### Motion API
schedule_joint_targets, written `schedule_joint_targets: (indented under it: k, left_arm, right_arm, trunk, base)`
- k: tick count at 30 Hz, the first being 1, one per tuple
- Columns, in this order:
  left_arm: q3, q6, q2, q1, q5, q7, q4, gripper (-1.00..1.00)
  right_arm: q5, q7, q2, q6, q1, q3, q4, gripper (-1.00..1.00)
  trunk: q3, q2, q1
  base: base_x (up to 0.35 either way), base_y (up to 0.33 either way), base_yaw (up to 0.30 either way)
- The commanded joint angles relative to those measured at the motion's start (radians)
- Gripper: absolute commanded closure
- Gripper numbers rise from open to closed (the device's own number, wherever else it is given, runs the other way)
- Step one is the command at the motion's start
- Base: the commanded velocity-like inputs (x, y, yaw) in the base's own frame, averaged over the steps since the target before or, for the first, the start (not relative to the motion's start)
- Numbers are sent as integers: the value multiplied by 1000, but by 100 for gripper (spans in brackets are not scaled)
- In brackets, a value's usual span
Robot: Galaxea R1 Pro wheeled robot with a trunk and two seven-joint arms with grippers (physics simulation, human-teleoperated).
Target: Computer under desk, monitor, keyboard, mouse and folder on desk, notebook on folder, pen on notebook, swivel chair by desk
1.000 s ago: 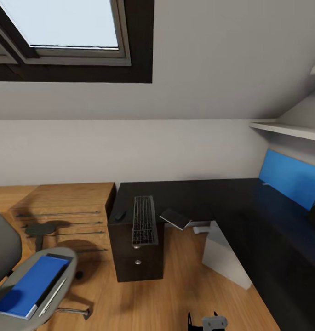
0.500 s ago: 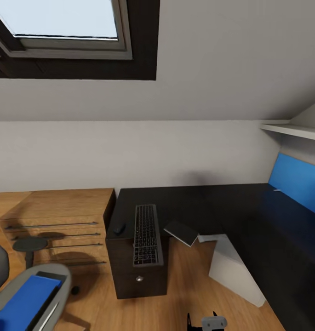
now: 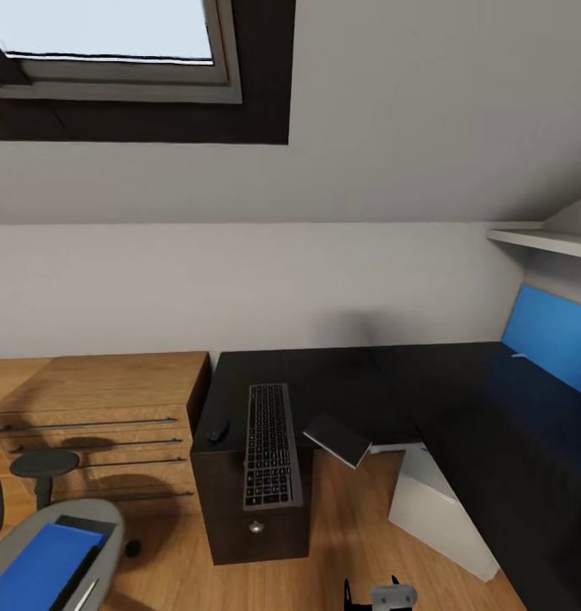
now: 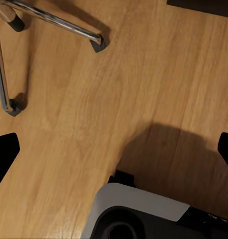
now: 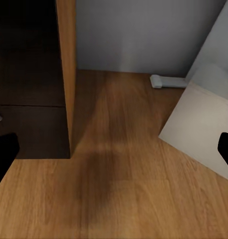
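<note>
Bright-blue flat folder (image 3: pixel 37 567) lies on the grey-seated swivel chair (image 3: pixel 103 522), well off from both grippers' wide-open, empty jaws hanging over bare wood floor (image 4: pixel 143 89), so a careless grab could roll that chair away.

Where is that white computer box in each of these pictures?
Head view: the computer stands lower right, under the desk.
Right wrist view: the computer is the white panel across the floor from the black drawer unit.
Left wrist view: it faces floor beside the chair legs.
Shared landmark: the wooden floor.
</note>
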Motion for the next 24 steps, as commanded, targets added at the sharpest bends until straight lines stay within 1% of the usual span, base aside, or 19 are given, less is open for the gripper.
schedule_joint_targets:
  k: [1, 3, 5, 6, 7, 8, 9, 10, 11, 12, 13, 14, 16, 17, 18, 19, 20, 23, 24]
  left_arm:
    - [6, -16, 0, -1, 2, 0, 0, -100]
    - [8, -45, 1, -1, 4, 1, -4, -100]
    - [8, -41, 0, -1, 4, 0, -44, -100]
    - [7, 269, -14, -1, 5, 2, -360, -100]
    - [6, 372, -28, -1, 4, 4, -446, -100]
    - [4, 521, -55, -1, 4, 13, -577, -100]
    - [3, 753, -102, -32, 7, 93, -808, -100]
    - [4, 799, -112, -80, 16, 132, -857, -100]
    - [5, 829, -116, -128, 30, 157, -876, -100]
    - [5, 840, -117, -151, 40, 167, -877, -100]
    - [6, 855, -115, -193, 61, 180, -866, -100]
    - [10, 865, -106, -229, 85, 188, -848, -100]
    - [21, 875, -63, -275, 151, 193, -806, -100]
    - [24, 877, -43, -286, 186, 194, -786, -100]
    - [24, 878, -35, -291, 203, 194, -779, -100]
    - [26, 879, -21, -297, 230, 193, -769, -100]
    - [27, 880, -14, -299, 241, 192, -766, -100]
    - [29, 883, 27, -305, 276, 191, -755, -100]
    - [29, 883, 31, -306, 279, 191, -755, -100]
  right_arm:
    - [-10, -4, 1, -3, -1, 9, 1, -100]
    - [-11, -4, 3, -4, -1, 9, 1, -100]
    - [-12, -4, 4, -5, -1, 9, 0, -100]
    - [-4, -3, 7, -7, -1, 14, -6, -100]
    - [-1, -3, 13, -6, -1, 14, -11, -100]
    - [2, -4, 22, -4, -1, 12, -30, -100]
    - [-38, 0, 18, 63, -16, 1, -135, -100]
    - [-92, 15, 11, 128, -41, -3, -166, -100]
    - [-152, 44, 7, 184, -73, -7, -188, -100]
    - [-184, 62, 5, 210, -90, -8, -196, -100]
    - [-251, 107, 3, 260, -125, -9, -208, -100]
    - [-318, 157, 1, 316, -160, -10, -214, -100]
    - [-450, 244, 0, 444, -230, -12, -221, -100]
    - [-509, 273, -1, 495, -261, -13, -224, -100]
    - [-537, 283, -1, 514, -275, -13, -226, -100]
    - [-592, 298, -4, 542, -298, -14, -228, -100]
    - [-620, 304, -6, 554, -308, -16, -228, -100]
    - [-798, 326, -30, 619, -342, -30, -233, -100]
    - [-822, 332, -34, 633, -344, -31, -233, -100]
  trunk:
    - [-5, -8, 4]
    - [-11, -22, 12]
    - [-17, -36, 19]
    - [-20, -43, 23]
    - [-23, -50, 27]
    - [-26, -57, 31]
    - [-30, -64, 35]
    - [-33, -71, 39]
    - [-36, -78, 42]
    - [-39, -85, 46]
    - [-42, -92, 50]
    - [-45, -99, 54]
    - [-52, -113, 62]
    - [-55, -120, 65]
    - [-58, -127, 69]
    - [-61, -134, 73]
    - [-64, -141, 77]
    - [-73, -162, 88]
    - [-77, -169, 92]
  base:
    - [2, 0, 0]
    - [1, 0, -26]
    - [0, 0, -34]
    - [0, 0, -3]
    - [0, 0, -2]
    - [0, 0, 0]
    - [0, 0, 0]
    - [0, 0, 0]
    - [0, 0, 0]
    - [0, 0, 0]
    - [0, 0, 0]
    - [0, 0, 0]
    - [0, 0, 0]
    - [0, 0, 0]
    - [0, 0, 0]
    - [0, 0, 0]
    - [0, 0, 0]
    - [0, 0, 0]
    - [0, 0, 0]
